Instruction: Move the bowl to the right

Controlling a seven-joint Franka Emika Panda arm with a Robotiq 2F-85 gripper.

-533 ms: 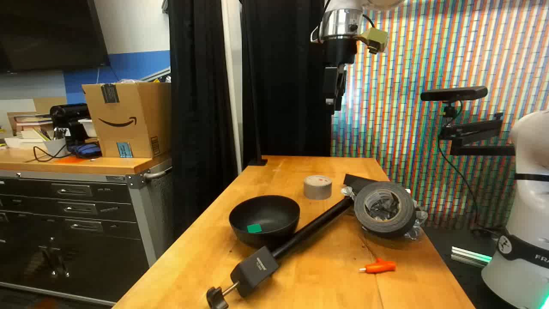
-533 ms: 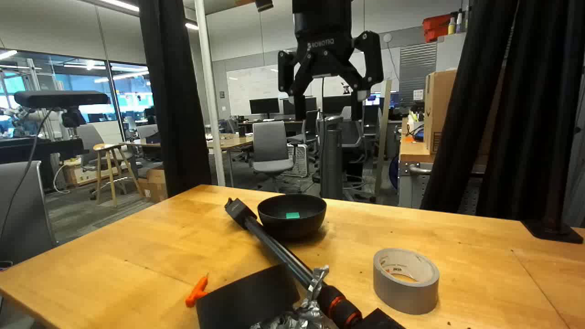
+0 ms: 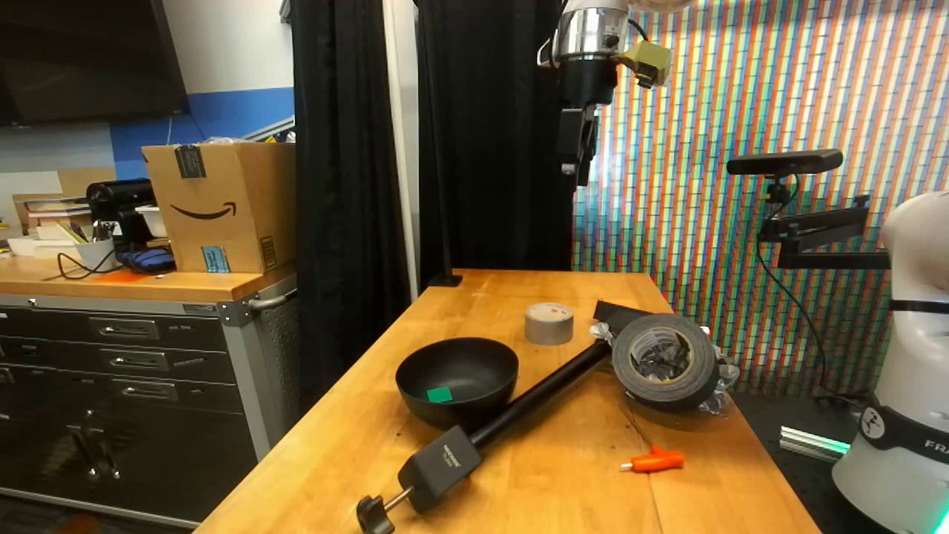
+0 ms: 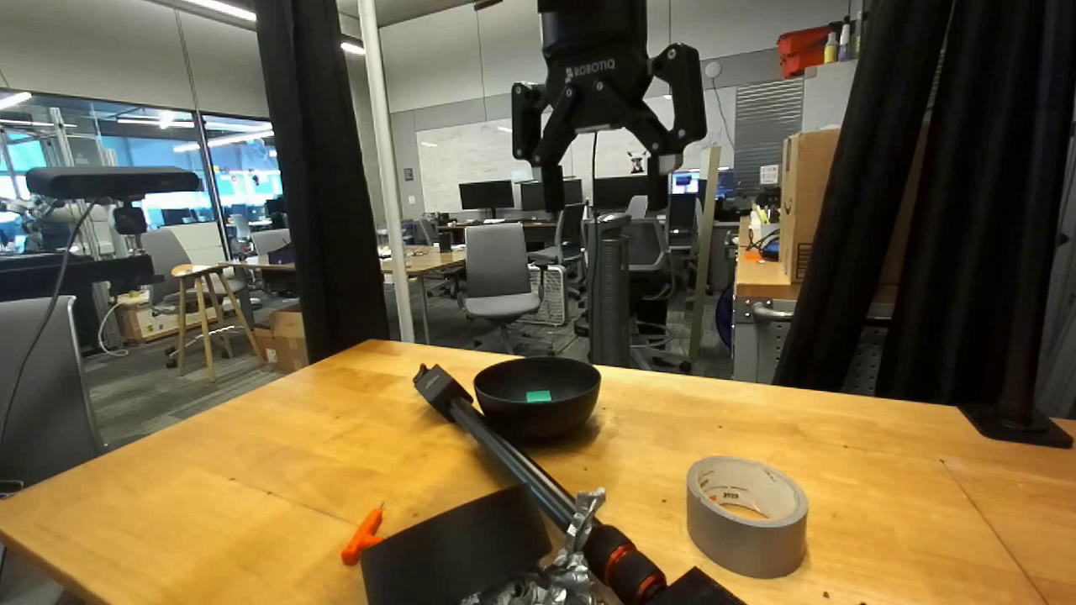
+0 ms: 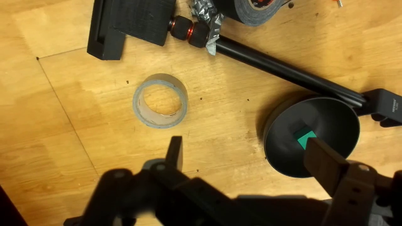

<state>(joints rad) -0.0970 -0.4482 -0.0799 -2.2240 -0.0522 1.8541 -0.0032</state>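
Note:
The round black bowl (image 3: 474, 363) stands upright on the wooden table in both exterior views, also here (image 4: 538, 424). A small green block (image 4: 538, 396) lies inside it. In the wrist view the bowl (image 5: 285, 138) is at the right, and one fingertip overlaps it and part of the green block (image 5: 303, 138). My gripper (image 4: 605, 202) is open and empty, well above the table, with its fingers pointing down. It also shows high up in an exterior view (image 3: 577, 174), farther back than the bowl. In the wrist view the gripper's fingertips (image 5: 243, 139) are wide apart.
A black bar (image 3: 545, 393) with a clamp end (image 3: 441, 471) runs close beside the bowl. A grey tape roll (image 5: 160, 102), a large black tape roll (image 3: 665, 361), crumpled foil (image 4: 580, 538) and an orange tool (image 3: 656, 461) also lie on the table (image 4: 252, 454).
My gripper has moved up slightly and stays open. The bowl and the other objects on the table have not moved.

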